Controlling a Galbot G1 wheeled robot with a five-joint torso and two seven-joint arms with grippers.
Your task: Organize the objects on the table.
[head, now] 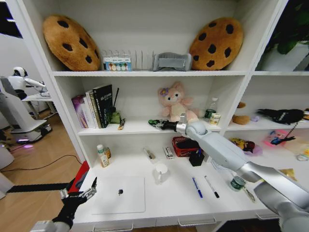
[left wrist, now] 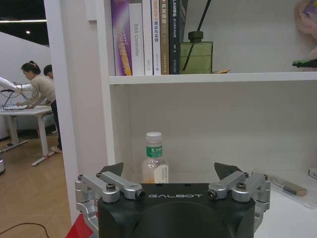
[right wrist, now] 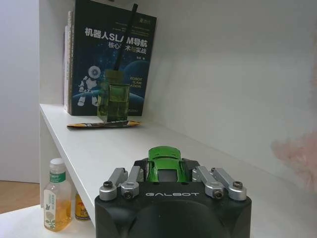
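Note:
My right gripper (head: pixel 160 124) reaches over the lower shelf board (head: pixel 135 128) and is opening around the small green item (head: pixel 153 123), a toy car (right wrist: pixel 166 159) sitting between its fingers in the right wrist view. The silver laptop (head: pixel 130 200) lies closed on the white table (head: pixel 178 203), with a small dark apple logo on its lid. The blue pen (head: pixel 197 187) and the black pen (head: pixel 211 186) lie side by side to its right. My left gripper (head: pixel 79 195) hangs open off the table's front left corner, holding nothing (left wrist: pixel 170 171).
Books (head: pixel 96 106) and a green diffuser bottle (right wrist: pixel 114 101) stand on the lower shelf, a pink plush (head: pixel 175 102) to the right. On the table are a drink bottle (left wrist: pixel 154 163), a white mug (head: pixel 161 172), a red basket (head: pixel 183 145) and a black holder (head: pixel 196 158).

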